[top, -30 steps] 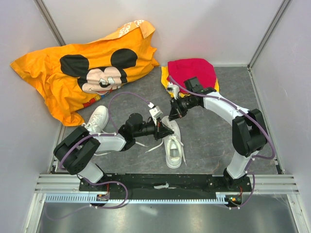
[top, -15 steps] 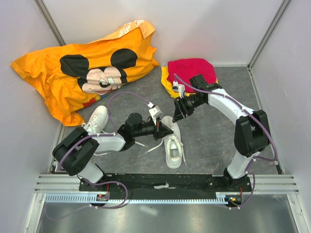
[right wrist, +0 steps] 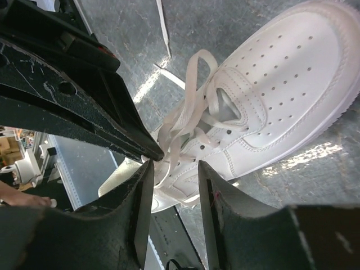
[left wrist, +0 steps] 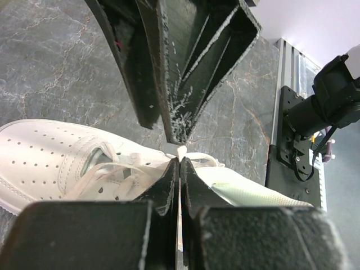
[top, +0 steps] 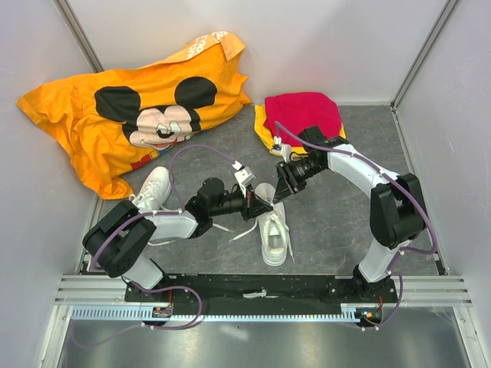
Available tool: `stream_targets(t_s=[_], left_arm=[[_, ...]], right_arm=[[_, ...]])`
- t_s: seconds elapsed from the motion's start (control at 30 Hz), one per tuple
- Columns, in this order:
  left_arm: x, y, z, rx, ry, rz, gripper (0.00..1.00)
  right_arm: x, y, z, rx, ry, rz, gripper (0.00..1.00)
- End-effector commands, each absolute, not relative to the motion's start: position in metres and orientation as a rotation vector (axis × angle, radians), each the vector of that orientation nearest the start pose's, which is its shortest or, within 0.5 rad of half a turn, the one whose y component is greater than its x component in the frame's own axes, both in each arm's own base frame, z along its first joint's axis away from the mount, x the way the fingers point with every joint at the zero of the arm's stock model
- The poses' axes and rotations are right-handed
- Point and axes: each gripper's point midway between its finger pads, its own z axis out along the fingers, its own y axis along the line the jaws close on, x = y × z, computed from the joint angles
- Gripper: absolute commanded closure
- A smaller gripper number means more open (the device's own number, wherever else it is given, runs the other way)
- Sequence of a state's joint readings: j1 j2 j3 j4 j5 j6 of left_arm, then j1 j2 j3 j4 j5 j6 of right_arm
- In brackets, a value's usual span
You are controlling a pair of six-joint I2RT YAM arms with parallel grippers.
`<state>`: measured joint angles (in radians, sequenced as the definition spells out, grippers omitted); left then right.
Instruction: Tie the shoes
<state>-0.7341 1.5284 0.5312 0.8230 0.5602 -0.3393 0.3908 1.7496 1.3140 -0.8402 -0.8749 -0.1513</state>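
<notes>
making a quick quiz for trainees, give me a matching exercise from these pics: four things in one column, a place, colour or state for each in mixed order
Things
1. left tool
2. right tool
3. shirt
4. cloth

States
a. open, above a shoe
b. red, far side, by the right arm
c. shut on a lace
d. orange, far left

Pairs: 1-c, 2-a, 3-d, 4-b

Grey marbled tabletop (top: 337,215) enclosed by plain white walls (top: 307,38).
</notes>
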Motion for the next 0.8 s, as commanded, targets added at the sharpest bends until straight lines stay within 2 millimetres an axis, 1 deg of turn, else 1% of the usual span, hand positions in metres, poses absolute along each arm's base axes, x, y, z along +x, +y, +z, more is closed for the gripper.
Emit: stream_targets(t_s=[0.0,0.17,0.27,0.47,0.57,0.63,0.67,0.7,0.73,0.77], left_arm=[[0.227,-0.344,0.143,0.828,1.643,-1.230,0.98],[0.227,-0.344,0.142,0.829,1.645,-1.232,0.98],[0.227,-0.345,0.142,0.833,1.642,-1.237,0.98],[0.228,-0.347,0.141,0.842,1.639,-1.237,0.98],[0.226,-0.347,0.141,0.851,1.637,-1.242,0.99],[0.225,-0.346,0.140,0.858,1.637,-1.240,0.98],[0.225,-0.347,0.143,0.863,1.628,-1.240,0.99],[0.225,-0.347,0.142,0.870,1.631,-1.241,0.98],[0.224,-0.347,0.142,0.880,1.627,-1.236,0.98],[0.224,-0.347,0.144,0.887,1.616,-1.236,0.98]], right_arm=[[0.242,0.250,0.130,-0.891,2.540,1.386,0.57],[0.236,0.248,0.129,-0.903,2.541,1.398,0.64],[0.230,0.247,0.126,-0.908,2.555,1.403,0.66],[0.224,0.249,0.122,-0.921,2.564,1.412,0.67],[0.227,0.250,0.120,-0.913,2.570,1.400,0.68],[0.229,0.253,0.121,-0.910,2.564,1.409,0.73],[0.230,0.254,0.122,-0.912,2.559,1.413,0.83],[0.231,0.254,0.124,-0.912,2.555,1.414,0.88],[0.232,0.256,0.129,-0.916,2.537,1.414,1.00],[0.235,0.256,0.132,-0.919,2.521,1.411,1.00]])
